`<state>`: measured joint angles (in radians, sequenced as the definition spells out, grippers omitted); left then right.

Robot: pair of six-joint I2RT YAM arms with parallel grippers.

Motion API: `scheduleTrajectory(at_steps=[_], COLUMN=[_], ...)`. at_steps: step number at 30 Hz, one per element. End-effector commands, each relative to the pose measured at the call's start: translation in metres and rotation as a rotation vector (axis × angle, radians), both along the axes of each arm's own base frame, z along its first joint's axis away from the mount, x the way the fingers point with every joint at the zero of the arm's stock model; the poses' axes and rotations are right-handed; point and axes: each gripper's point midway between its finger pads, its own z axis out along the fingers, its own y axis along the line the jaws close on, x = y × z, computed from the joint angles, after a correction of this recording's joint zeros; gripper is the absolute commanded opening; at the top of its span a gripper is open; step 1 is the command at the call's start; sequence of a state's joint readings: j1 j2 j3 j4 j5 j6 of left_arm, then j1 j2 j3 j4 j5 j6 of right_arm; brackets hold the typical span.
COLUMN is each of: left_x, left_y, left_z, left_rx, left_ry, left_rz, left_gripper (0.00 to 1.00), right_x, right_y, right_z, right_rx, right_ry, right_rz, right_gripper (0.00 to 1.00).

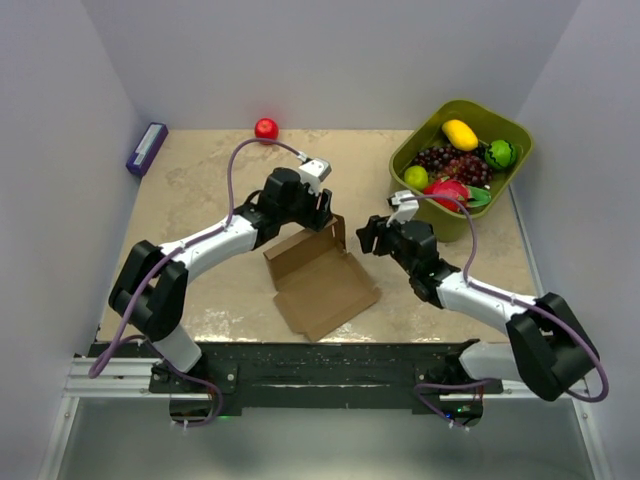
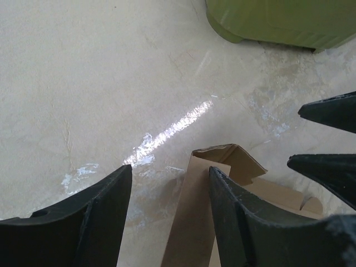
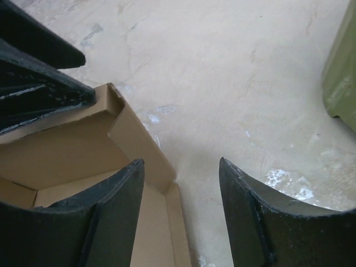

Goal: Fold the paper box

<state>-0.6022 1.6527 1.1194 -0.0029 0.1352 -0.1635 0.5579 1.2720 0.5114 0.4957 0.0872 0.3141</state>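
Observation:
The brown paper box (image 1: pixel 320 280) lies in the middle of the table, its base flat and its far walls raised. My left gripper (image 1: pixel 322 214) is open at the box's far edge. In the left wrist view (image 2: pixel 169 172) its fingers straddle an upright cardboard wall (image 2: pixel 192 222) that stands close against the right finger (image 2: pixel 239 217). My right gripper (image 1: pixel 368 236) is open just right of the box's far right corner. In the right wrist view (image 3: pixel 181 164) its left finger (image 3: pixel 111 211) is over the box's inside (image 3: pixel 67 144), next to the raised side flap (image 3: pixel 139 144).
A green bin (image 1: pixel 402 158) of toy fruit stands at the back right, and it also shows in the left wrist view (image 2: pixel 278 22) and the right wrist view (image 3: pixel 342 72). A red ball (image 1: pixel 266 128) and a purple object (image 1: pixel 146 148) lie by the back wall.

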Motion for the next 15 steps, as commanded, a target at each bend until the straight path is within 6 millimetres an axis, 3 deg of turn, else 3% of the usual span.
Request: scheduleTrajectory(at_steps=[1, 6, 15], left_x=[-0.011, -0.014, -0.014], left_y=[0.008, 0.006, 0.007], left_z=[-0.015, -0.019, -0.016], left_rx=[0.038, 0.032, 0.034], left_ry=[0.033, 0.039, 0.033], left_rz=[-0.028, -0.041, -0.044], left_gripper=[0.61, 0.59, 0.57], right_x=[0.015, 0.02, 0.011], right_y=[-0.001, 0.025, 0.056], right_z=[-0.001, -0.013, -0.013], right_rx=[-0.025, -0.06, -0.016], right_ry=[0.008, 0.017, -0.012], right_rz=[-0.015, 0.119, 0.305], right_gripper=[0.59, 0.59, 0.59])
